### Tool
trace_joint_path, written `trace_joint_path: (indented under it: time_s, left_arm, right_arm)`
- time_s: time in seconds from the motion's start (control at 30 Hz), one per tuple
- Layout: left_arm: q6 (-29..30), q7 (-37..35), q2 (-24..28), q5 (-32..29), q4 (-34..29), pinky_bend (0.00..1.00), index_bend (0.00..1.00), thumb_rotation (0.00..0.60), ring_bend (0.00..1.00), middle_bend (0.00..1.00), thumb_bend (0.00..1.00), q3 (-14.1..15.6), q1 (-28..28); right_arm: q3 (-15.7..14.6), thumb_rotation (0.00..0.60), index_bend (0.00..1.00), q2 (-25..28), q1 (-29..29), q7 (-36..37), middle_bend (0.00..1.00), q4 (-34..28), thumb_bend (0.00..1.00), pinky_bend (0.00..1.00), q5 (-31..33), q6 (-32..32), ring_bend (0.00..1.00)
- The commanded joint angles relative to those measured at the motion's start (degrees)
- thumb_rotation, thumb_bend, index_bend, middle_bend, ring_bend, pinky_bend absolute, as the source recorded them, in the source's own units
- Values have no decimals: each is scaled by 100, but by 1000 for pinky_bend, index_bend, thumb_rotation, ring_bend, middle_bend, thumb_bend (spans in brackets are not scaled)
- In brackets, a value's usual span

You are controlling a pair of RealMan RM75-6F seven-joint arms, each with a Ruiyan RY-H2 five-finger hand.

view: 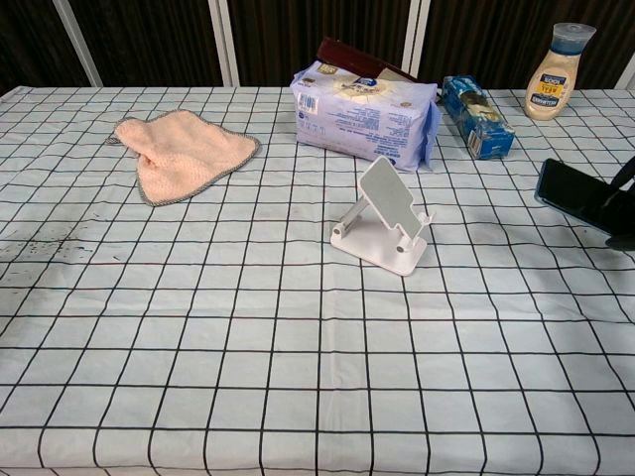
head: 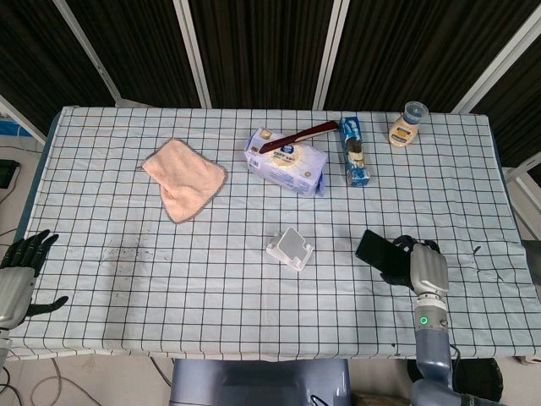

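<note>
My right hand [head: 420,266] grips a black phone [head: 377,251] and holds it raised above the checked tablecloth [head: 211,262], to the right of a white phone stand [head: 289,249]. In the chest view the phone [view: 577,195] shows at the right edge, lifted off the cloth, with the hand's fingers [view: 623,188] mostly cut off by the frame. The stand [view: 384,216] is empty. My left hand [head: 20,271] hangs off the table's front left corner, fingers apart and holding nothing.
A pink cloth [head: 184,178] lies at the back left. A pack of wipes [head: 287,162] with a dark brown object [head: 296,135] on it, a blue box [head: 353,150] and a sauce bottle [head: 407,124] stand along the back. A dark smudge [head: 127,250] marks the cloth front left.
</note>
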Motion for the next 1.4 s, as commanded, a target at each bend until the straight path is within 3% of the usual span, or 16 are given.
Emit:
trace_joint_path:
  time_s: [0.03,0.2,0.47,0.7,0.97,1.4]
  left_arm:
    - [-1,7,-6,-4,-2,0,0,600,0,0,0,0,2]
    - [4,31,-20,-2,-1,0,0,600,0,0,0,0,4]
    - [-19,9,-15,-2,2,0,0,600,0,0,0,-1,-5]
    - [-16,-49,0,42,23,0,0,600,0,0,0,4,-10]
    - [6,-113,7,96,72,0,0,600,0,0,0,1,-17]
    - [-28,-195,28,133,98,0,0,600,0,0,0,9,-41]
  right_arm:
    - [202,600,820,208,-212,917,773,-425,400,148,-262,-136,411]
    - [407,600,820,320,-378,2035,773,-827,400,148,-395,-461,411]
    - [487,600,820,-24,-420,3007,773,-836,402,148,-883,-478,412]
    - [477,600,820,-692,-307,3118,773,-581,401,148,-1208,-109,412]
    - [417,600,820,-1606,-90,3069,773,137,402,148,-1708,299,411]
    - [490,600,820,-2463,143,2878,773,950,413,148,-1886,550,408]
